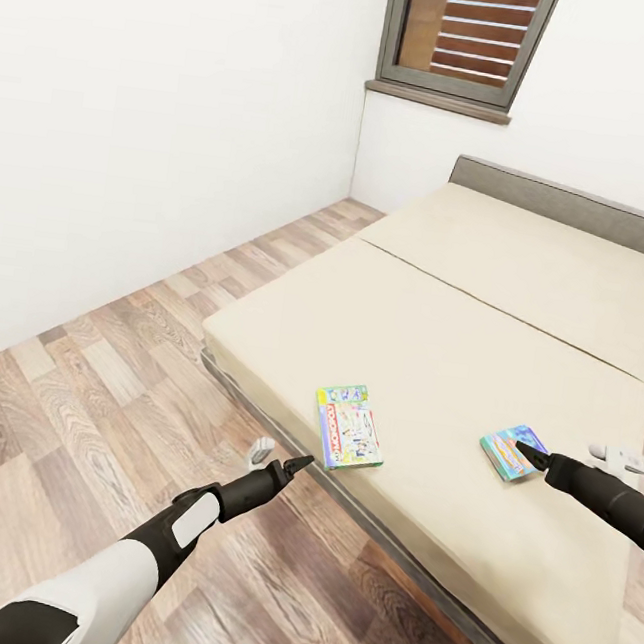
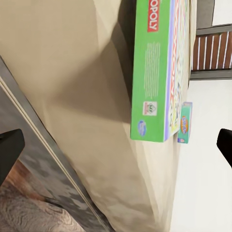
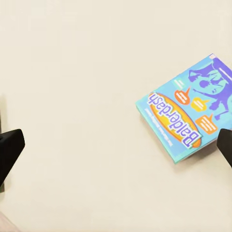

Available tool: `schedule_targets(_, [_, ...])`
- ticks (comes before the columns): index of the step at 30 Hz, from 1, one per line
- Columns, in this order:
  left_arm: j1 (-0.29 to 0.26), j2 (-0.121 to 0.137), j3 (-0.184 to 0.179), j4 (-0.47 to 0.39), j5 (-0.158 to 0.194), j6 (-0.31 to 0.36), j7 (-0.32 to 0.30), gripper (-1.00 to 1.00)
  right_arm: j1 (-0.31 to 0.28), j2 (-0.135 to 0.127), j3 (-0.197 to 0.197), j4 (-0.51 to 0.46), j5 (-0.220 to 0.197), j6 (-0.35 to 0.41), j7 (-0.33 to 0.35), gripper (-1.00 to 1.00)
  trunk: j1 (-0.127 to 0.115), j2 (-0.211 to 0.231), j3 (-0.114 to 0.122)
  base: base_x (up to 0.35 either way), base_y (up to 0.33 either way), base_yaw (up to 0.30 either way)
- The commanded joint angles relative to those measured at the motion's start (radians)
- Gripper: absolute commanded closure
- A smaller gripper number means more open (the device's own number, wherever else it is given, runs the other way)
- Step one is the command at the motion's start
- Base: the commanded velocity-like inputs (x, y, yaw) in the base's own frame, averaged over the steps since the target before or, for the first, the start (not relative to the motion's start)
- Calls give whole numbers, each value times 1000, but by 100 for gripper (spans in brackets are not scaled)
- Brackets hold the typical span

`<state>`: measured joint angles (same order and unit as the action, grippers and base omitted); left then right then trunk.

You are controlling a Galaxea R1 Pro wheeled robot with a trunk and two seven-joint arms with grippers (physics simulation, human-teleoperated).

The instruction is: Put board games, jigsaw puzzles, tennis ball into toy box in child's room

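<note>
Two board games lie on the bed's cream mattress (image 1: 524, 317), near its front edge. The larger yellow-green Monopoly box (image 1: 347, 426) (image 2: 154, 72) sits just beyond my left gripper (image 1: 297, 463) (image 2: 116, 147), which hovers open over the floor beside the bed frame. The smaller blue Balderdash box (image 1: 511, 452) (image 3: 186, 108) (image 2: 184, 123) lies flat further right. My right gripper (image 1: 529, 453) (image 3: 116, 145) hangs open above the mattress at that box's near edge, with nothing between its fingers.
A white wall runs along the left, with wood floor (image 1: 100, 406) between it and the bed. A grey headboard (image 1: 578, 202) and a window (image 1: 468, 38) are at the back. A small white piece by my right arm is part of the arm itself.
</note>
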<state>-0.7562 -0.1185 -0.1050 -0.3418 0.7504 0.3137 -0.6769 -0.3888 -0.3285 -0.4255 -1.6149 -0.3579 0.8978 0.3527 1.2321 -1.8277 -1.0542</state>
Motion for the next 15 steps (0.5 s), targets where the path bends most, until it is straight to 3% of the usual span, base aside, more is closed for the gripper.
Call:
schedule_targets(1, [-1,0,-3,0,10,9,2,-100,-1,0,-1,0,5,4,8,-100,0,0,-1,0,0,-2])
schedule_targets(15, [-1,-1,-1,3,12,6,54,-100,-1,3,-1,0,5,2,7,-100,0,0,-1,0,0,0])
